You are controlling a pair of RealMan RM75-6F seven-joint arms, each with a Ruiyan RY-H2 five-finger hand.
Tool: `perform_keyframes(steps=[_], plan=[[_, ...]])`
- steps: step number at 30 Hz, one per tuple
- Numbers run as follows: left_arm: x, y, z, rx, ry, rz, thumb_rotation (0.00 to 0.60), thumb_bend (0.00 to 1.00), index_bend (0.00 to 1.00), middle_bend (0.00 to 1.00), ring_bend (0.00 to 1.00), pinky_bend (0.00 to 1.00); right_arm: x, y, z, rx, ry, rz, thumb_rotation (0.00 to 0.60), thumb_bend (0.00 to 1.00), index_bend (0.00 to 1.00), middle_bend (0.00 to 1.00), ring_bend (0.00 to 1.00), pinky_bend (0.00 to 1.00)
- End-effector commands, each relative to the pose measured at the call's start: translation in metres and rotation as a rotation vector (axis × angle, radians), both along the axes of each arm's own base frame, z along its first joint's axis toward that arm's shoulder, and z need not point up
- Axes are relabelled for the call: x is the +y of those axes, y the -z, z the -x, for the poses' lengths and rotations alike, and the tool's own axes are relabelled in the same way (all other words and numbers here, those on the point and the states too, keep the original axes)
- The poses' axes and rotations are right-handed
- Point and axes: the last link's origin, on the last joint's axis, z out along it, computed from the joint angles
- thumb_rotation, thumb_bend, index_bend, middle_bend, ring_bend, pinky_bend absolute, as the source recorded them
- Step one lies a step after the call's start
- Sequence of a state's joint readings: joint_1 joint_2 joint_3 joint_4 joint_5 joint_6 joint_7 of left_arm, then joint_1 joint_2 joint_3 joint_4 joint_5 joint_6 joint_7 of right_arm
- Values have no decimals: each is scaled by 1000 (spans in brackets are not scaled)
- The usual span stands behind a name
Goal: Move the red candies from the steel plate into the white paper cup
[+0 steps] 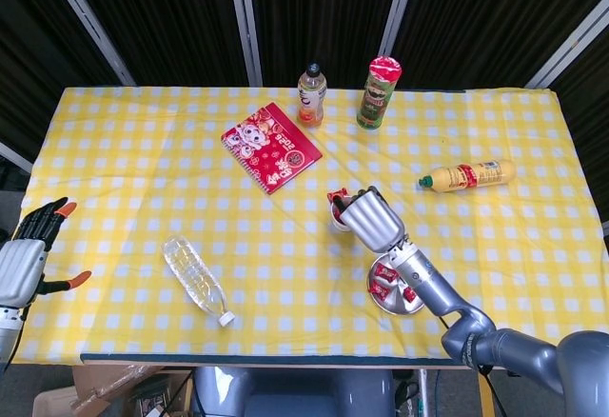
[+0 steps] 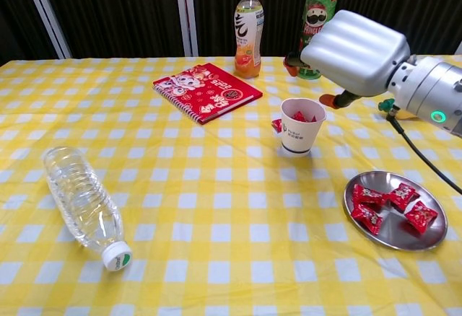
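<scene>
A white paper cup (image 2: 299, 132) stands mid-table with red candies (image 2: 300, 117) inside it, and one more red candy (image 2: 276, 125) lies against its left side. To the cup's right, near the front edge, is the steel plate (image 2: 406, 242), which holds several red candies (image 2: 390, 202). My right hand (image 2: 354, 50) hovers just above and behind the cup (image 1: 339, 217); I see nothing between its fingertips (image 2: 291, 60). In the head view the right hand (image 1: 373, 217) stands between cup and plate (image 1: 416, 305). My left hand (image 1: 29, 250) is off the table's left edge with its fingers spread, holding nothing.
A clear plastic bottle (image 2: 83, 204) lies front left. A red notebook (image 2: 207, 90), an orange drink bottle (image 2: 248, 31) and a green chip can (image 2: 317, 14) stand at the back. A yellow sauce bottle (image 1: 469, 176) lies to the right.
</scene>
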State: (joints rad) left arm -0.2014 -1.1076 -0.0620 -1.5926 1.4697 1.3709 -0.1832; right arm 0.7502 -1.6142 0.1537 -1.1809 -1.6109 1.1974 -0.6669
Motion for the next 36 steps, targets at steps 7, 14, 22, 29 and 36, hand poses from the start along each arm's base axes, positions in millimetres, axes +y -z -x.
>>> perform_keyframes(steps=[7,14,22,29,36], plan=[[-1,-1,1,5,-1,0,600,74,0,0,0,0,32,-52,26,-240,75,97,600,327,330,738,678,754],[-2,0,0,19,-1,3,600,74,0,0,0,0,80,-87,64,-443,210,105,600,327,212,458,366,452],[-1,5,-3,61,0,16,600,74,0,0,0,0,141,-120,104,-566,443,70,600,326,51,255,135,227],[4,10,-7,114,10,24,600,74,0,0,0,0,166,-140,129,-597,544,72,600,326,51,249,129,222],[64,11,-49,250,109,18,600,79,6,455,490,511,163,-149,137,-642,528,75,600,325,53,249,129,222]])
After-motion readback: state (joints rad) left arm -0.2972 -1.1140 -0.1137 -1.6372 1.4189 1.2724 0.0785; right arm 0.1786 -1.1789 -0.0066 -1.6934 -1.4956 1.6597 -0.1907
